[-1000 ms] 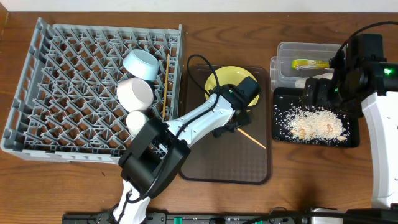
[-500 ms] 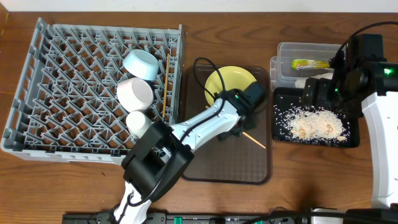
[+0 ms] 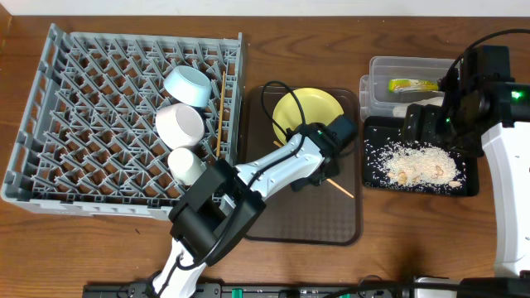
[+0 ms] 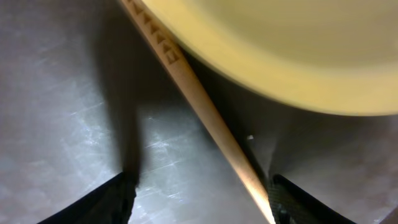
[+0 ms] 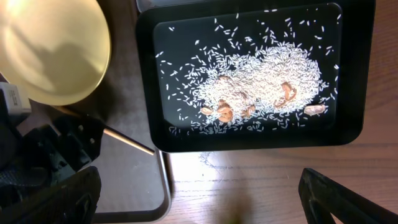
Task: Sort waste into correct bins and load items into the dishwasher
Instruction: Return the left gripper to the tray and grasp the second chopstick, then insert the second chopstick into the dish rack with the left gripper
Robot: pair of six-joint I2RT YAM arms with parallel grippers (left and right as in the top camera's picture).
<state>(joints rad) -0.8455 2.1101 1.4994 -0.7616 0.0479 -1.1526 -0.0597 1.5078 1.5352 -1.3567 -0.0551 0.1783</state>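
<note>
The step in hand is picking up the second chopstick (image 4: 205,112), which lies flat on the brown tray (image 3: 306,219) in the middle of the tabletop, just beside the near rim of the plate (image 3: 302,108). The left fingers (image 4: 106,202) are spread wide and low over the tray with the stick running aslant between them, closer to the right-hand one. They hold nothing.

To do it well, I judge the arm should shift slightly so the stick sits midway in the gap, then go down until the tips nearly touch the tray before closing. A thin round stick rolls out of a high or off-centre pinch. Whether the stick's carved end is tucked under the plate rim I cannot tell, so lifting straight up and slowly would avoid dragging the plate. A grip near the stick's middle would stop it drooping on the way to the rack (image 3: 83,108) at the far left corner. There the other chopstick (image 3: 220,112) stands along the rack's right wall, beside the blue bowl (image 3: 186,84), the white bowl (image 3: 180,122) and the cup (image 3: 185,164).

The right fingers (image 5: 56,199) are also wide apart and empty, above the black tray (image 3: 468,186) near the right edge, where the crumbs (image 3: 418,164) lie. The wrapper (image 3: 407,84) is in the tub (image 3: 381,70) behind it.
</note>
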